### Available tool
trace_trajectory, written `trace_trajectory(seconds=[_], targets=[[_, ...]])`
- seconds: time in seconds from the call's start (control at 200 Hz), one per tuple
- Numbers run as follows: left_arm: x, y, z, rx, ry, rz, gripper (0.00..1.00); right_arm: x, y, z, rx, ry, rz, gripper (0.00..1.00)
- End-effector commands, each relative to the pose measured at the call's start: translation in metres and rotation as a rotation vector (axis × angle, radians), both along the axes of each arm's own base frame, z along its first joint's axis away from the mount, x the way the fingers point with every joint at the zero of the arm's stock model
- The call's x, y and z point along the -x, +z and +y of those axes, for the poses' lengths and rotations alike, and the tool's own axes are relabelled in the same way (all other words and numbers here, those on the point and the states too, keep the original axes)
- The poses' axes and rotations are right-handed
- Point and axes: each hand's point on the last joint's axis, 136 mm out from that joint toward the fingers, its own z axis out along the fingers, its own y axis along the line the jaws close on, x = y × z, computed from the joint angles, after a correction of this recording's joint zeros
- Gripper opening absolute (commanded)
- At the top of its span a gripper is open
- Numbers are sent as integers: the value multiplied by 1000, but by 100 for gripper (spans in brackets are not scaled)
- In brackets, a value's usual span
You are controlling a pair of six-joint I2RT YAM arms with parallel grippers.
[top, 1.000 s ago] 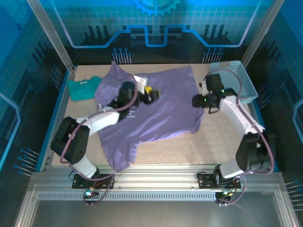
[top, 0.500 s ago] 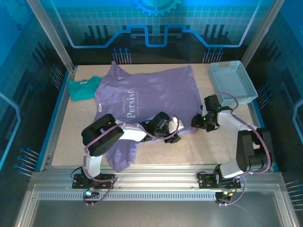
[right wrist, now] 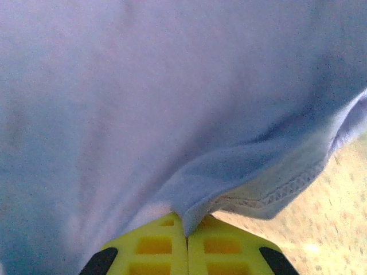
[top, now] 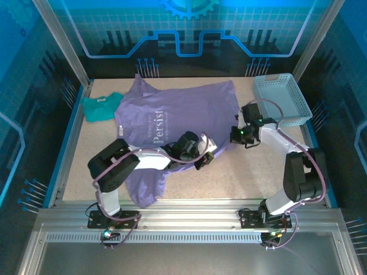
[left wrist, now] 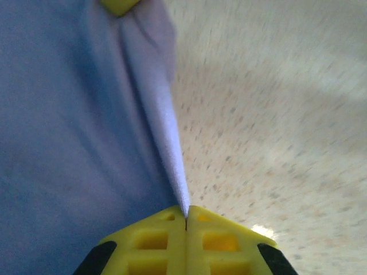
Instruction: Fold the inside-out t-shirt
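Left hand [left wrist: 186,220] clamped on t-shirt [left wrist: 69,143] edge, right hand [right wrist: 186,226] clamped on its hem

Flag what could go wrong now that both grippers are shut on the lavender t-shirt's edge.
Slipping: the left gripper and right gripper each pinch the large lavender cotton t-shirt by a thin bit of edge; a pull may free it.
Bunching: the left arm lies across the shirt's lower part, so lifting may drag cloth under it.
Snagging: the small teal shirt lies right beside one sleeve and might get dragged along.
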Motion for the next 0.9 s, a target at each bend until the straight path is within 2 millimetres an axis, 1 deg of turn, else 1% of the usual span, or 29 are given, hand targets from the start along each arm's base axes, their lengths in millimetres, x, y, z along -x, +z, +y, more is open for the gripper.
trace_trajectory(seconds=[0.0,0.05,0.125,0.185,0.23,0.345,0.41,0.51,0.585,0.745,0.82,0.895], targets=[[21,13,5,136,-42,210,0,-32,10,3,123,76,-50,7],[14,14,7,171,-13,254,0,-41,4,3,158,84,-31,10],[-2,15,11,232,37,332,0,-50,0,-1,226,90,-12,16],[-14,14,15,276,79,395,0,-51,4,-3,270,95,-18,22],[-21,13,18,299,107,427,0,-49,8,-2,280,103,-29,28],[-30,2,23,277,156,459,0,-30,10,0,252,113,-39,40],[-34,-5,26,257,185,478,0,-16,8,8,201,126,-47,44],[-36,-12,29,249,208,498,0,7,1,32,89,188,-70,48],[-36,-14,29,244,210,502,0,15,-5,47,87,245,-92,51],[-37,-15,30,239,212,498,0,9,-15,67,137,322,-107,53],[-37,-17,32,228,218,488,0,2,-23,69,186,345,-90,55],[-36,-18,34,223,223,478,0,-6,-33,63,240,338,-50,55]])
